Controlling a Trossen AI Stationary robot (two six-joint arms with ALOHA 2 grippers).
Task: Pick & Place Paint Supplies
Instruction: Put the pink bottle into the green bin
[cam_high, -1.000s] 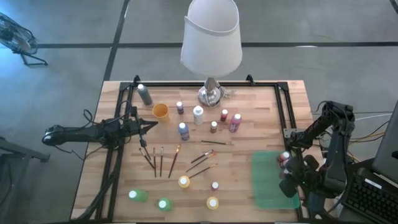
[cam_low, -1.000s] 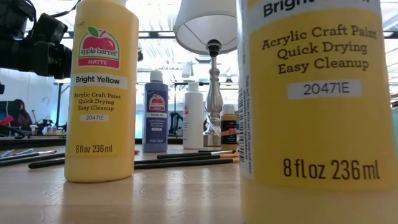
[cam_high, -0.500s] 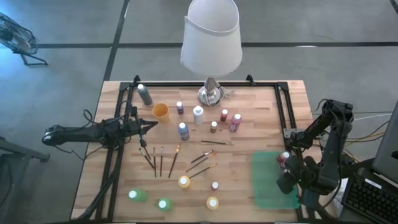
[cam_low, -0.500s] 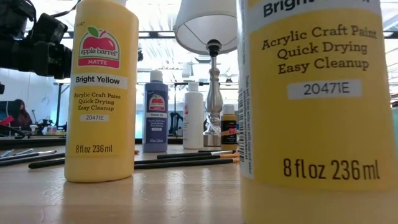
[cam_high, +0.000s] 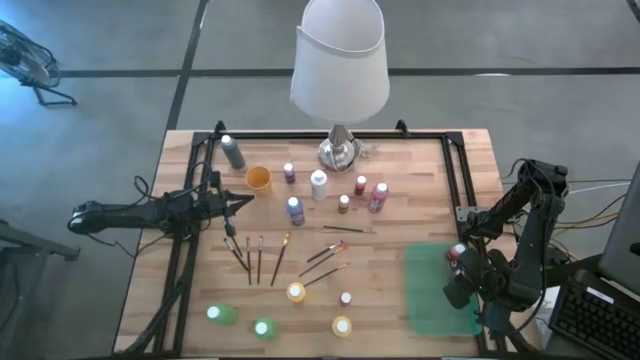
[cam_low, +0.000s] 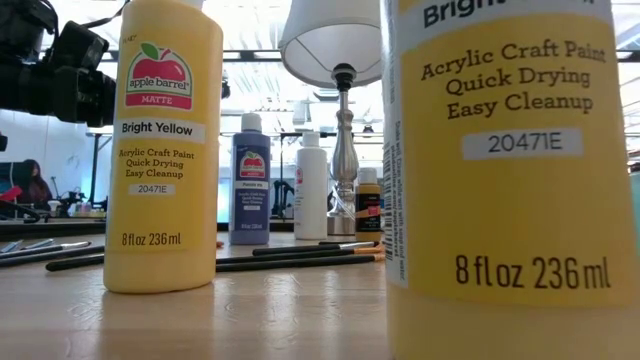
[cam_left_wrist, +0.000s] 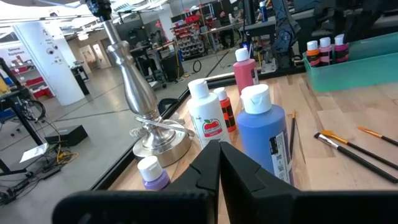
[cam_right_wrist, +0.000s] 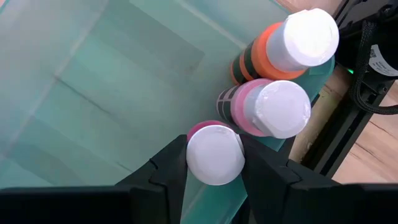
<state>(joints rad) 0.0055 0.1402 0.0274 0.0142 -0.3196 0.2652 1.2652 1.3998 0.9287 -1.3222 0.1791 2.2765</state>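
Many paint bottles and paintbrushes cover the wooden desk below a lamp. At left, the left gripper is closed, empty. Lower right, the right gripper straddles a pink bottle in the green tray.

Two big yellow paint bottles stand close on the wooden surface. Behind them lie dark brushes, then a blue bottle, a white bottle and a lamp.
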